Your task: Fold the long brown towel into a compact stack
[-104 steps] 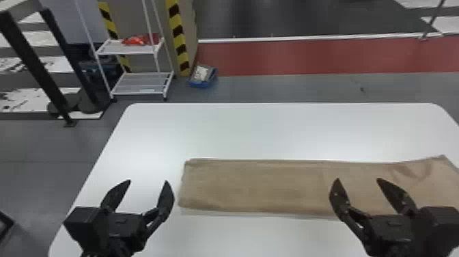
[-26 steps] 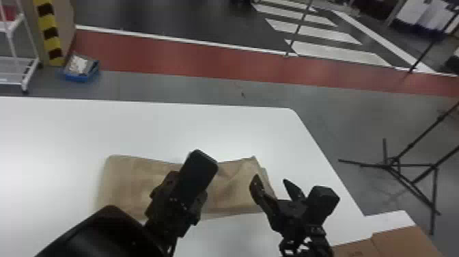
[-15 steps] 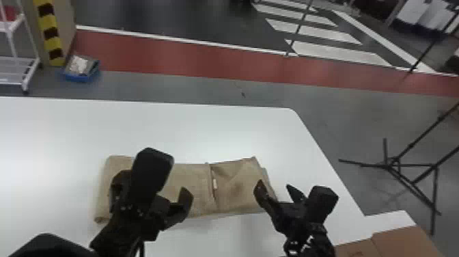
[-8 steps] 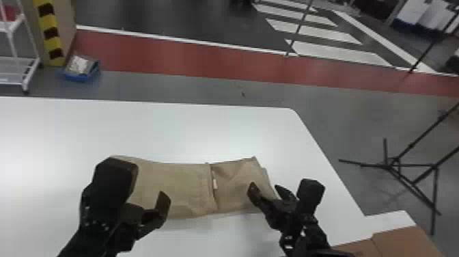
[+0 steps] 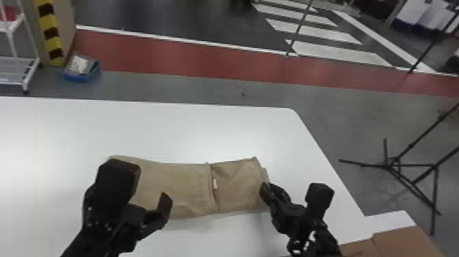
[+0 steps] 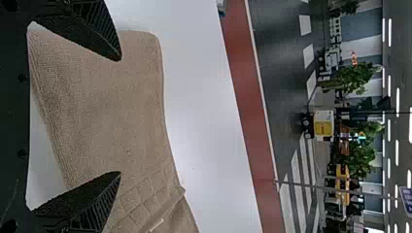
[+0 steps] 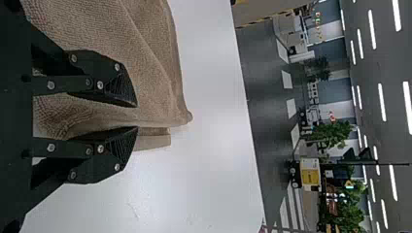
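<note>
At brown towel's (image 5: 235, 188) right end: right gripper (image 7: 136, 116), fingers newly narrowed around edge, unclenched. Farther left: left gripper (image 6: 120, 115), shifted leftward, spread, empty. Towel part-folded on white table (image 5: 205, 126); next fold probably starts rightmost.

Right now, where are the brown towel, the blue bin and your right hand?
Brown towel (image 5: 177, 186), head view: its top surface.
Blue bin (image 5: 79, 77), head view: its near wall.
Right hand (image 7: 136, 116), right wrist view: between its fingertips.

Okay, my left gripper (image 5: 152, 218) has its fingers (image 6: 94, 199) wide apart, brown towel (image 6: 111, 107) between and beyond them; rounded corner (image 6: 151, 40) at ten o'clock, raised hem (image 6: 167, 206) at two, red floor strip (image 6: 245, 102) past the white table (image 6: 204, 121) at twelve.
</note>
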You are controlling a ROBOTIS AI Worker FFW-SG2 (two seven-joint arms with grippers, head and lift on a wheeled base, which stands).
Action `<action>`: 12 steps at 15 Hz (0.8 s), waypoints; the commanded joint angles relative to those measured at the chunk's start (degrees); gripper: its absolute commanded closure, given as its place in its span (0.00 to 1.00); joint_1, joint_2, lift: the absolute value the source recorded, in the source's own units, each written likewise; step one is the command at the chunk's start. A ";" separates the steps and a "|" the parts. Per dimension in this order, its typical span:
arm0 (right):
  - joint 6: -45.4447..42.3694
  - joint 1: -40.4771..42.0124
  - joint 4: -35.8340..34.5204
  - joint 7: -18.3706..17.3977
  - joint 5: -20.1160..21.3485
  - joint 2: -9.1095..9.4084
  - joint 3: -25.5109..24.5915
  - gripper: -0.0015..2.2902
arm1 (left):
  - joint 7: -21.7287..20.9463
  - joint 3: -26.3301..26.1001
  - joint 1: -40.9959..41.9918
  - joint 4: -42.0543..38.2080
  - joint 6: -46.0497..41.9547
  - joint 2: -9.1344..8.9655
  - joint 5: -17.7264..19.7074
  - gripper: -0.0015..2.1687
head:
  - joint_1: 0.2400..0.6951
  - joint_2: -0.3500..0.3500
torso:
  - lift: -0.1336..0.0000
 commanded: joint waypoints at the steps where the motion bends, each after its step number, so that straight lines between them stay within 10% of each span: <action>1: -0.33 1.40 -1.51 0.55 -2.03 0.31 -2.66 0.60 | 0.09 0.00 0.09 0.10 -0.16 0.00 0.21 0.02 | 1.00 0.00 | 0.31; 9: -5.25 3.95 -2.22 6.44 -6.60 0.31 -8.02 0.58 | 0.44 -0.09 0.35 1.06 -1.92 0.00 0.30 0.02 | 1.00 0.00 | 0.31; 12: -5.43 4.12 -2.13 9.25 -6.60 0.31 -9.95 0.00 | 0.35 0.26 0.97 0.80 -2.80 0.00 0.30 0.02 | 1.00 0.00 | 0.31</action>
